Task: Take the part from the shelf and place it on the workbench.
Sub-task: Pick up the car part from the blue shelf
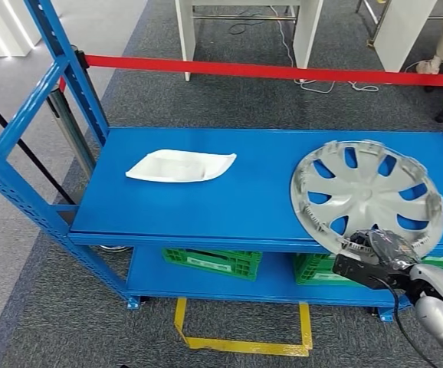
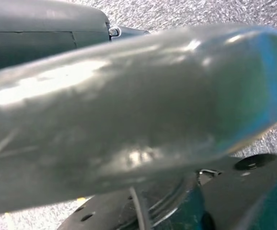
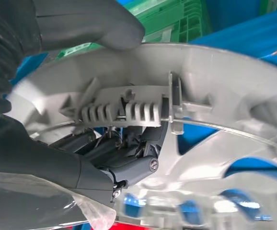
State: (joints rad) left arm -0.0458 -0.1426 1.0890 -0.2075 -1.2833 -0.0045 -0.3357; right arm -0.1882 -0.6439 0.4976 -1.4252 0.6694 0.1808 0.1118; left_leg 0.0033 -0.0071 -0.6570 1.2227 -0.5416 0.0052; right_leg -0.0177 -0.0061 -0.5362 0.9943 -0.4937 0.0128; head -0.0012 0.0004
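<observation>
A: We see our right robot hand [image 1: 375, 253] reaching in from the lower right, its silver forearm angled up toward the front edge of the blue shelf [image 1: 208, 207]. It grips the near rim of the silver wheel cover [image 1: 366, 192]. From the right wrist, the grey thumb [image 3: 93, 24] presses on one face of the rim and the darker fingers [image 3: 130, 158] curl against the other, so the rim is pinched between them.

B: And the wheel cover itself?

A: It lies on the shelf's top level at the right end, ribbed side up, with its near edge overhanging the front.

B: Our left robot hand?

A: The left wrist view is blurred, so we cannot tell how that hand is set.

B: What else is there?

A: A white tray-like piece [image 1: 182, 165] lies well apart to the left on the same level. On the lower level sit two green crates [image 1: 213, 262]; their contents are hidden from us.
</observation>
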